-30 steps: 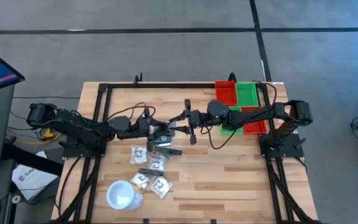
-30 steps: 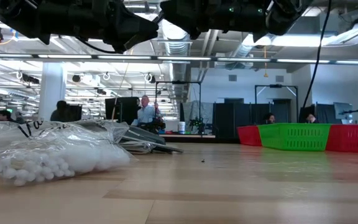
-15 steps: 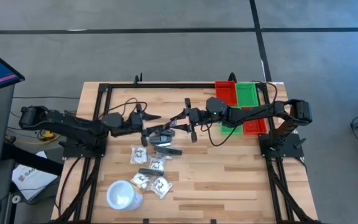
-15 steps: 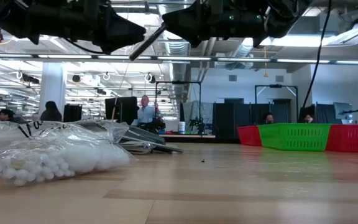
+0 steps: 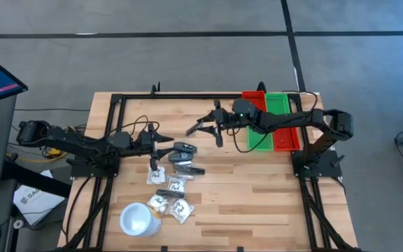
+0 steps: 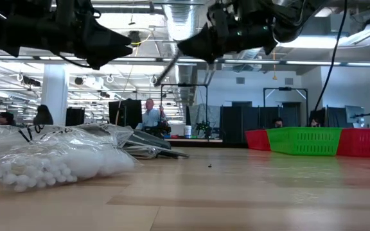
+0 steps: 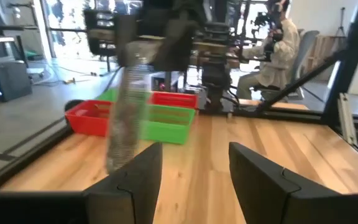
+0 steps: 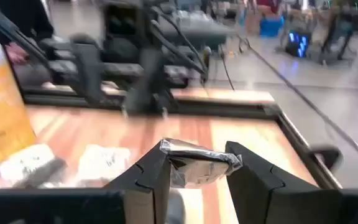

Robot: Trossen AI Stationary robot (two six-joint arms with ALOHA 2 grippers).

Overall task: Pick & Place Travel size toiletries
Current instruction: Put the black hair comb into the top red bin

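Toiletries (image 5: 170, 183) lie clustered on the left half of the wooden desk (image 5: 257, 203), sachets and dark tubes, near a white cup (image 5: 138, 219). We see the right gripper (image 5: 200, 127) raised over the desk's middle, jaws clamped on one thin sachet (image 8: 197, 163). Left gripper (image 5: 161, 142) hovers by the pile, jaws wide, holding nothing. Red and green bins (image 5: 271, 112) sit at the far right. Behind: open workshop, monitors, seated people (image 6: 150, 117).
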